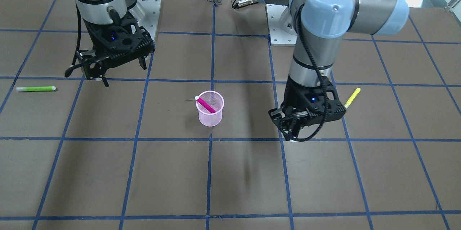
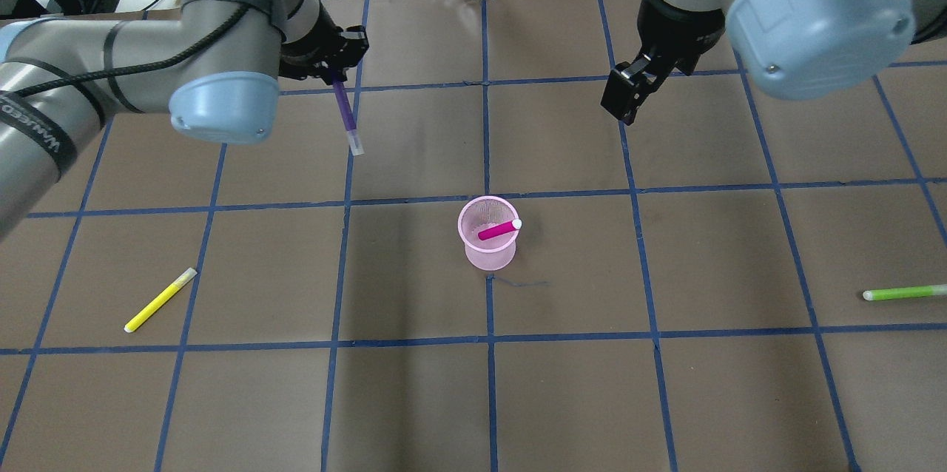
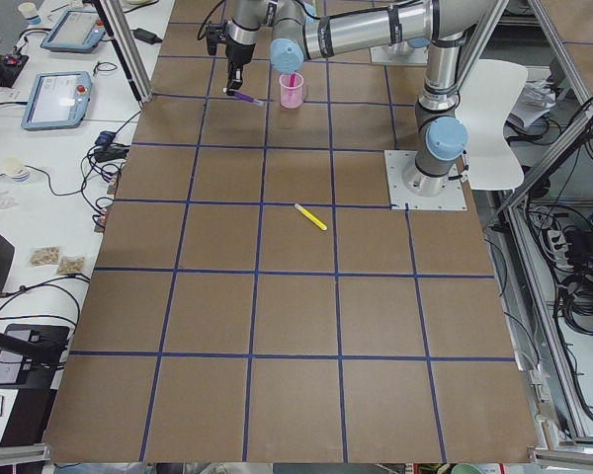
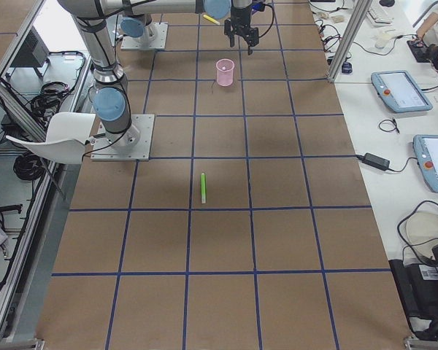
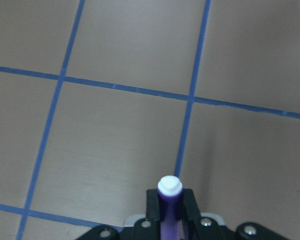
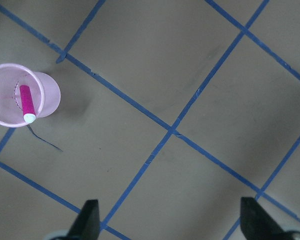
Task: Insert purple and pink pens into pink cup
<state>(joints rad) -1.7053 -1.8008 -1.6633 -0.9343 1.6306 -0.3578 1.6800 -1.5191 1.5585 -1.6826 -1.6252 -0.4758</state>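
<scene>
Purple pen (image 2: 345,114) hangs clamped in the left gripper (image 2: 337,75). Pink pen (image 2: 497,229) leans inside the pink cup (image 2: 488,256); the right gripper (image 6: 172,222) gapes wide.

The pink mesh cup (image 2: 490,257) stands mid-way on the brown taped table (image 2: 710,398), with the pink white-capped pen (image 2: 497,229) leaning inside it. Far-left of it, the left gripper (image 2: 336,78) grips the purple pen (image 2: 345,113), and the right gripper (image 2: 620,100) hangs far-right. A yellow pen (image 2: 160,299) lies near-left and a green pen (image 2: 902,293) well right
</scene>
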